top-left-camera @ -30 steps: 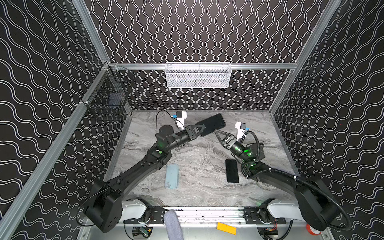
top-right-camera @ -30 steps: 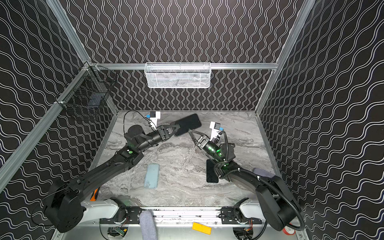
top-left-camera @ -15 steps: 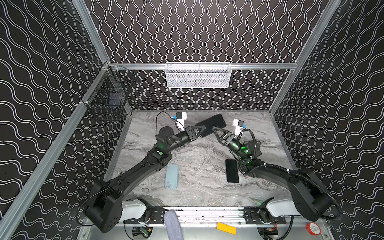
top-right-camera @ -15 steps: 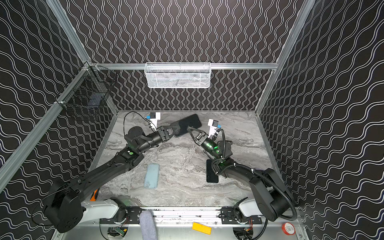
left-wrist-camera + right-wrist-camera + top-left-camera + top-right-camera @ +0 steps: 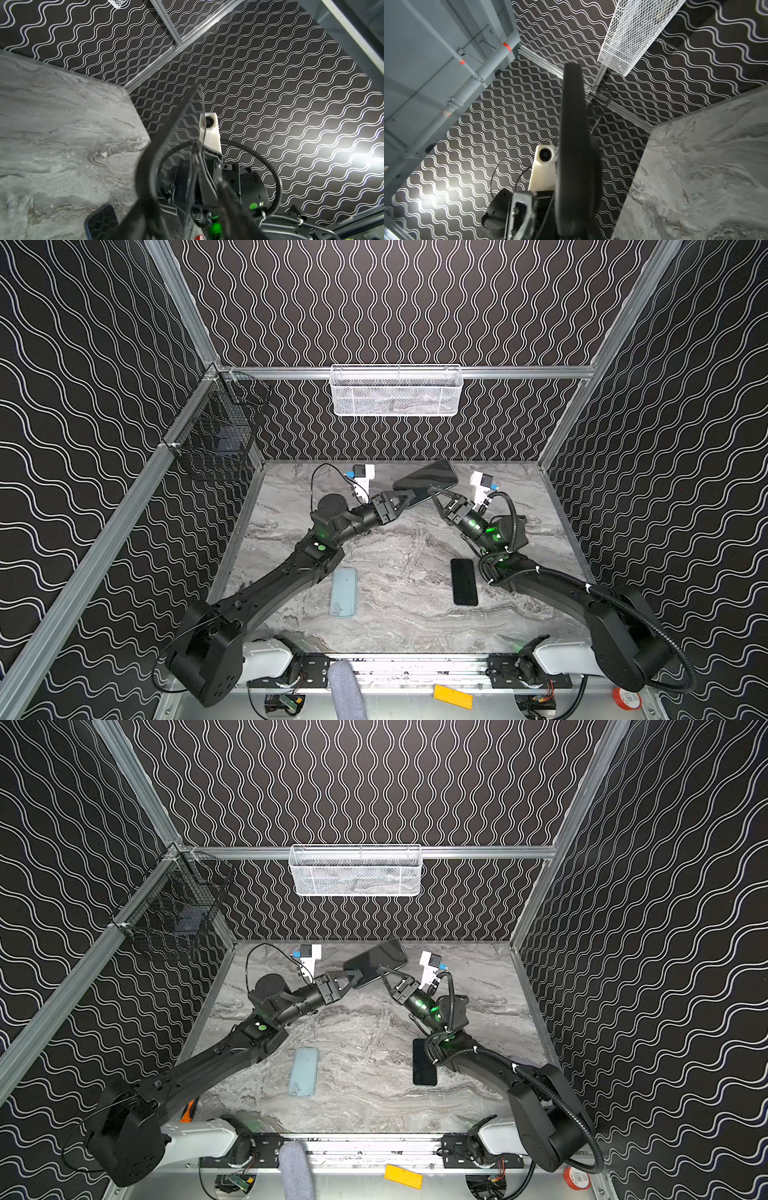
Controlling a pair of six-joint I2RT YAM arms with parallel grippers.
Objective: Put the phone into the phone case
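A dark phone point(image 5: 428, 479) point(image 5: 378, 961) hangs tilted in the air over the back of the marble table, between both arms. My right gripper point(image 5: 432, 489) point(image 5: 381, 969) is shut on its lower edge; the right wrist view shows the phone point(image 5: 573, 135) edge-on, rising from the jaws. My left gripper point(image 5: 409, 497) point(image 5: 355, 974) stands open at the phone's left end. In the left wrist view its blurred fingers spread wide on either side of the glossy slab point(image 5: 187, 128). A light blue phone case point(image 5: 343, 592) point(image 5: 304, 1071) lies flat near the table's front.
A second black phone-like slab point(image 5: 464, 581) point(image 5: 424, 1063) point(image 5: 101, 220) lies on the table under the right arm. A white mesh basket point(image 5: 397, 391) hangs on the back wall and a black wire basket point(image 5: 216, 435) on the left wall. Patterned walls close three sides.
The right gripper moved up to the phone and shut on it. The left gripper, shut on the phone before, has opened.
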